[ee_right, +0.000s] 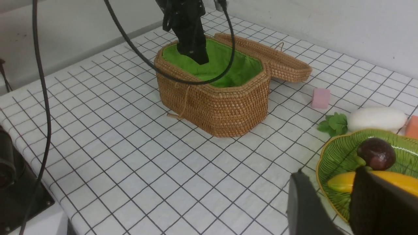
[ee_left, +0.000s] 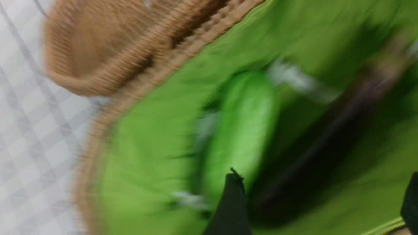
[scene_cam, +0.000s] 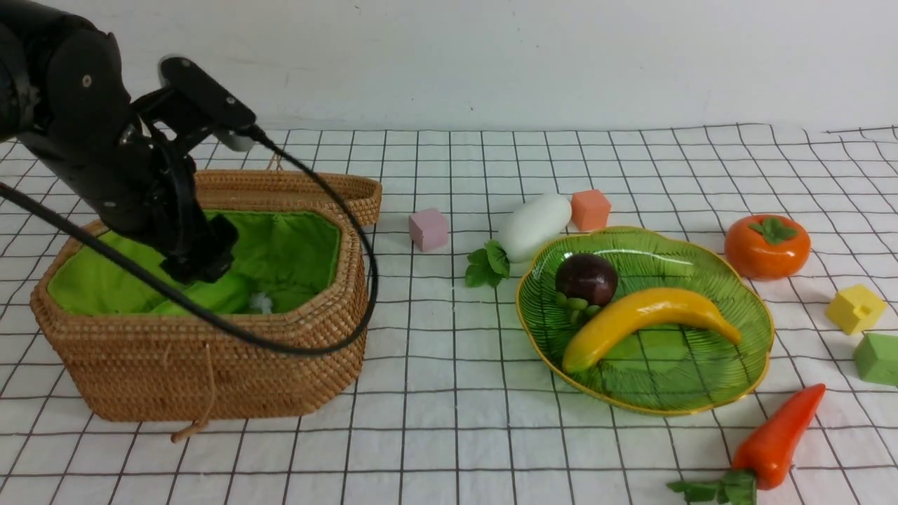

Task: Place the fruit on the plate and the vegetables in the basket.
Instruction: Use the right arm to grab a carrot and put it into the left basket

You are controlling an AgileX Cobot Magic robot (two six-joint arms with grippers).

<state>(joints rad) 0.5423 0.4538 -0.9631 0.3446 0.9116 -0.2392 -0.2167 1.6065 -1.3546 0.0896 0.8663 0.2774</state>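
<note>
My left gripper (scene_cam: pixel 200 265) reaches down into the green-lined wicker basket (scene_cam: pixel 210 365). In the blurred left wrist view its jaws stand wide apart, open (ee_left: pixel 321 209), over the dark eggplant (ee_left: pixel 326 153), with the light green cucumber (ee_left: pixel 241 130) beside it. The banana (scene_cam: pixel 645 319) and the mangosteen (scene_cam: pixel 586 278) lie on the green plate (scene_cam: pixel 701 400). On the cloth lie the persimmon (scene_cam: pixel 767 245), the white radish (scene_cam: pixel 533 226) and the carrot (scene_cam: pixel 779 438). My right gripper (ee_right: pixel 339 195) is held high, well away from the plate, open, nothing between its fingers.
The wicker lid (scene_cam: pixel 302 188) leans behind the basket. Foam cubes sit about: pink (scene_cam: pixel 429 229), orange (scene_cam: pixel 590 209), yellow (scene_cam: pixel 854 308), green (scene_cam: pixel 878 358). The left arm's black cable (scene_cam: pixel 351 231) loops over the basket's right end.
</note>
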